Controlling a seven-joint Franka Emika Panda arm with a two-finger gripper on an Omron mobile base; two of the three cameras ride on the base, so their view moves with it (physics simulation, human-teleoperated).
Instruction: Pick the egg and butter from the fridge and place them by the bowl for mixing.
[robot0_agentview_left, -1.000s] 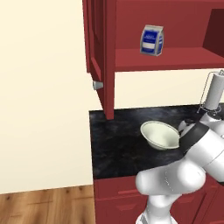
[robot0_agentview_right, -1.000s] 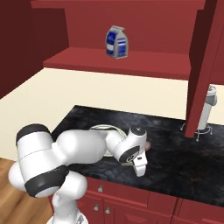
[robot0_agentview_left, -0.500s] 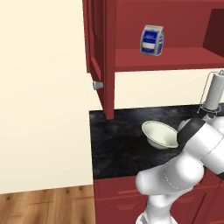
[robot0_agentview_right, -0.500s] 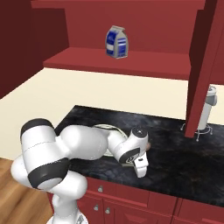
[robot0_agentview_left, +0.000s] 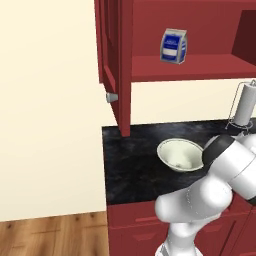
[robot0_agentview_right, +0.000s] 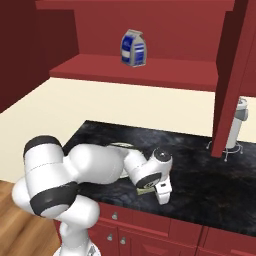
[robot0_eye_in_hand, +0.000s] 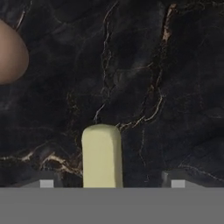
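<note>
The fingers (robot0_eye_in_hand: 109, 183) have just spread wide, letting go of the butter (robot0_eye_in_hand: 102, 155), which lies between them on the dark surface (robot0_eye_in_hand: 175, 87). The egg (robot0_eye_in_hand: 11, 51) sits at 10 o'clock in the hand view. With both apparently by the bowl (robot0_agentview_left: 181, 154), the task looks nearly done. Farther off stand a towel holder (robot0_agentview_right: 236, 129) and a carton (robot0_agentview_right: 133, 47) on the shelf; nothing blocks a retreat.

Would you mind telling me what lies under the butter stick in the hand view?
The butter stick lies flat on the black marbled counter, between the open gripper fingertips. Its near end is hidden behind the gripper's grey body.
</note>
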